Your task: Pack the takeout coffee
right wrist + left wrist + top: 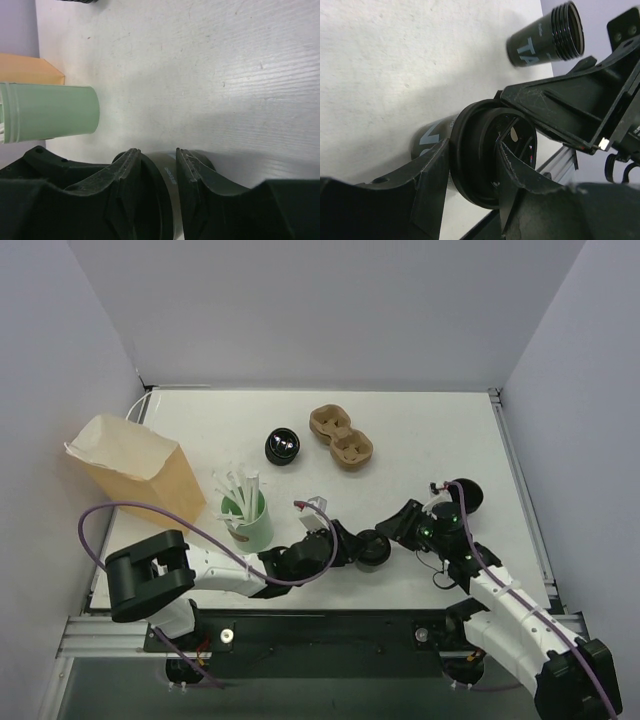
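The takeout coffee (375, 548), a short black cup with a black lid, stands near the front middle of the table between both grippers. My left gripper (352, 545) reaches it from the left. In the left wrist view the left gripper (474, 146) is shut on the takeout coffee (470, 150), one finger under the lid's rim and one on the lid. My right gripper (398, 528) comes in from the right. Its fingers (134, 155) stand slightly apart against the cup's (170, 175) lid edge and wall, and I cannot tell whether they pinch it.
A green cup (248, 520) with white straws stands just behind my left arm, with a brown paper bag (130, 465) beyond it. A stack of black lids (283, 447) and a cardboard cup carrier (341, 437) sit further back. Another black cup (545, 35) has a ribbed rim.
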{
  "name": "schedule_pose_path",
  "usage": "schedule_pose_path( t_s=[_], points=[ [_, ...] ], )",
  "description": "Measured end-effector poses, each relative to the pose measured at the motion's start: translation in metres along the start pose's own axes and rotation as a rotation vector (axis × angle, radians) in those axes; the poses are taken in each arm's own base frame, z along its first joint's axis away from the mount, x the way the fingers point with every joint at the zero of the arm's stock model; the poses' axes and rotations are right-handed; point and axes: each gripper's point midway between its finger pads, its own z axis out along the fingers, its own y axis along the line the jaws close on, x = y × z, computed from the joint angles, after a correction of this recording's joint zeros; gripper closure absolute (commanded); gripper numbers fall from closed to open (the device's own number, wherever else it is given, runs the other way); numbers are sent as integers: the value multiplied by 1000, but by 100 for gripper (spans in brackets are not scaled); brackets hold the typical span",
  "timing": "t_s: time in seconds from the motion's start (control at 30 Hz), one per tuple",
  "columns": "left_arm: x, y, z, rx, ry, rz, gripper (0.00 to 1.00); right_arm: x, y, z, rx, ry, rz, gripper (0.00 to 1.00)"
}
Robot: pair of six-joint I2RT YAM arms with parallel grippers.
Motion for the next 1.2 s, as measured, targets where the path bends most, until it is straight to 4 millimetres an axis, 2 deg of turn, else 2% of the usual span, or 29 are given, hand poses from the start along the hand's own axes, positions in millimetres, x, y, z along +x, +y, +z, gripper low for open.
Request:
schedule_pose_path(
  t_s=[0.1, 0.17, 0.3, 0.37, 0.53, 0.73, 0.97, 1.2],
  points=[
    [10, -7, -1, 12, 27, 1, 71, -5, -6, -9, 71, 14, -31, 51],
    [15, -9, -3, 15, 41, -1, 71, -15, -5, -16, 105, 5, -45, 47],
    [16, -9, -5, 10, 44, -6, 71, -40, 9, -31, 130, -27, -76, 43],
    [16, -9, -5, 6, 46, -9, 71, -43, 14, -37, 130, -29, -80, 43],
    [16, -9, -6, -2, 48, -19, 71, -26, 7, -55, 164, 11, -44, 43],
    [17, -10, -7, -12, 50, -12, 71, -8, 7, -74, 97, -12, 13, 45],
    [19, -11, -7, -26, 54, -1, 71, 24, -12, -68, 86, 54, 106, 46],
    [19, -11, -7, -31, 49, 3, 71, 34, -15, -65, 48, 49, 173, 48]
  ],
)
